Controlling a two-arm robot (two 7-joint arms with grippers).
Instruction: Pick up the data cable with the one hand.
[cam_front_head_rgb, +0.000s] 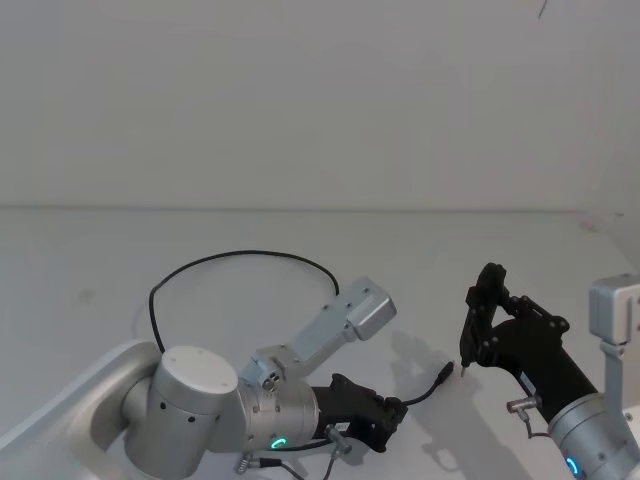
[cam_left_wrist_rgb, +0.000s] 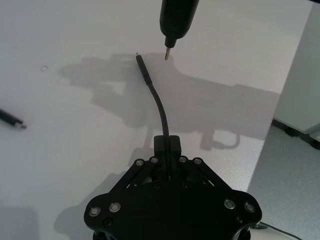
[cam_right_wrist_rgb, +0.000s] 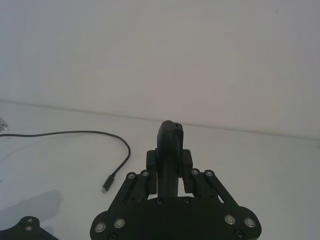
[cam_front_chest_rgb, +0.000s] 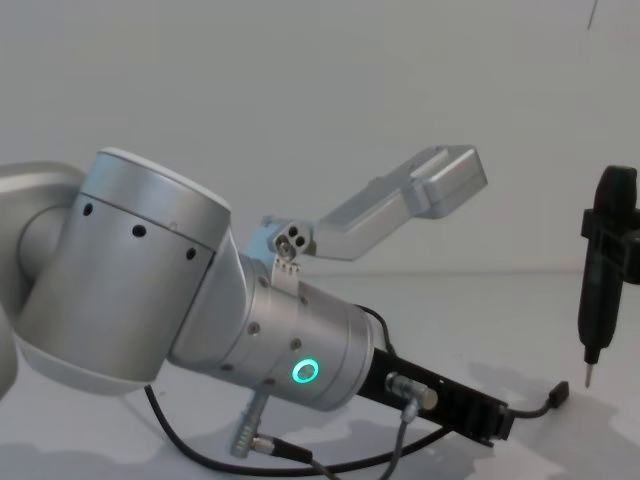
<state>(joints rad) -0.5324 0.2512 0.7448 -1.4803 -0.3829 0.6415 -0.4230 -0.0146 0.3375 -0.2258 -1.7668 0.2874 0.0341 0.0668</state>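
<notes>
- Head view: one data cable (cam_front_head_rgb: 250, 254), thin, black and limp, sweeps in a wide arc over the smooth white table (cam_front_head_rgb: 100, 250). Its front stretch comes out of the left gripper (cam_front_head_rgb: 392, 411) and ends in one small black plug (cam_front_head_rgb: 445, 372).
- There are two grippers. The left is flat black plastic on a thick silver cylindrical wrist (cam_front_head_rgb: 270, 410) with a glowing green ring (cam_front_head_rgb: 278, 441). It is pinched on the cable a little back from that plug.
- The right gripper (cam_front_head_rgb: 486, 322) clamps one slim black stick tool (cam_front_head_rgb: 468, 340), whose pale point is aimed down just beside the plug.
- Left wrist view: the left gripper's two fingers (cam_left_wrist_rgb: 176, 148) press together on the cable. The cable curves away to the straight plug, and the tool's point hangs just beside it. A second plug end (cam_left_wrist_rgb: 14, 121) lies well apart on the table.
- Right wrist view: the right gripper's fingers squeeze the round-topped tool from both sides. Beyond them lie the cable's curve and one plug.
- Chest view: the plug end juts past the left gripper and turns upward, near the tool's tip.
</notes>
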